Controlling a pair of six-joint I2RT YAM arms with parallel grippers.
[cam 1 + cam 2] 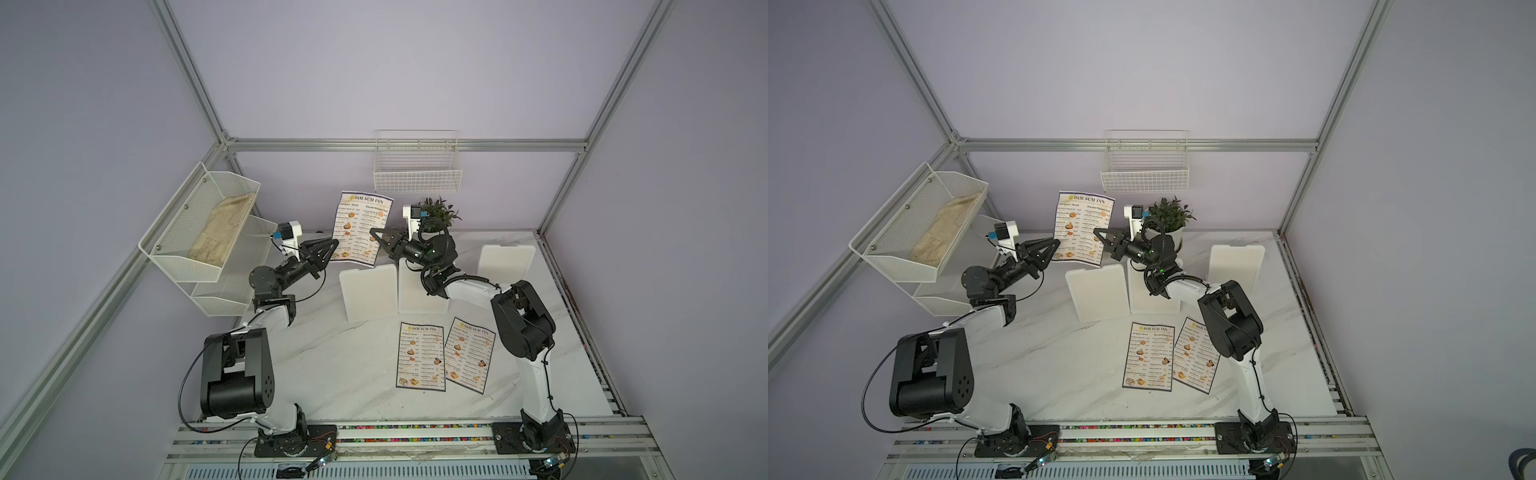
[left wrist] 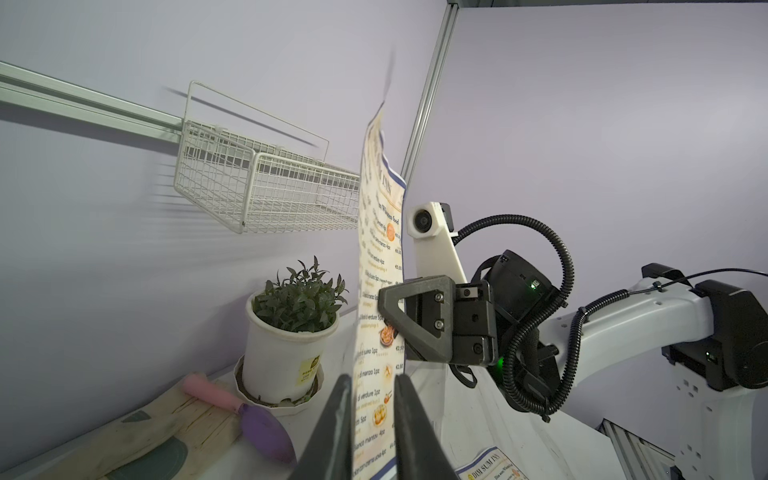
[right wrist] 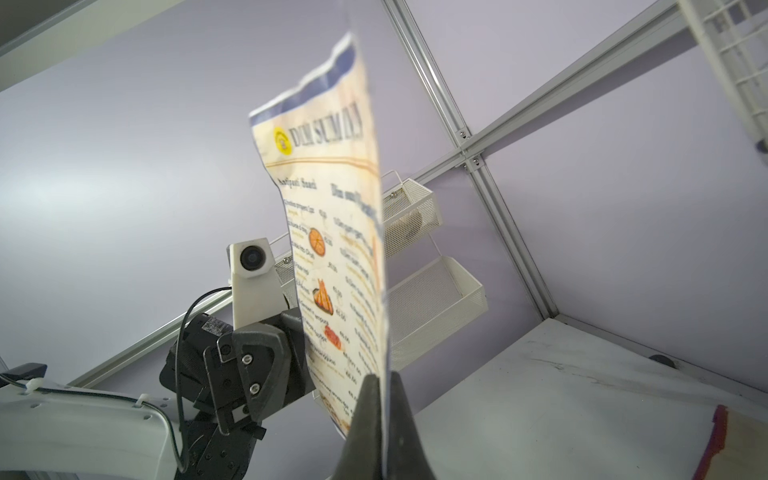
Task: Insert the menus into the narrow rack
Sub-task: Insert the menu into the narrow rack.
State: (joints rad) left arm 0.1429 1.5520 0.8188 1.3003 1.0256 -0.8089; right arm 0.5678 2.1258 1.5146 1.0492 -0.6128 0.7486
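3 menus in view. Raised menu hangs upright over rear of worktop, below and in front of narrow wire rack on back wall; no part of it is in rack. Other 2 lie flat, side by side, front-right: square-laid menu and tilted menu, edges nearly touching.

Right tool: pinched tight on raised menu's right edge, sheet clamped between the 2 fingers in right wrist view.

Left tool: at opposite edge, low down. Left wrist view shows jaws narrowly parted w/ sheet passing between; pad contact can't be told.

Obscured items:
- Raised menu's bottom is cut off in left wrist view; print blurred in right wrist view.
- Right arm covers tilted menu's upper corner in a top view.
- It also part-covers potted plant and middle white board.
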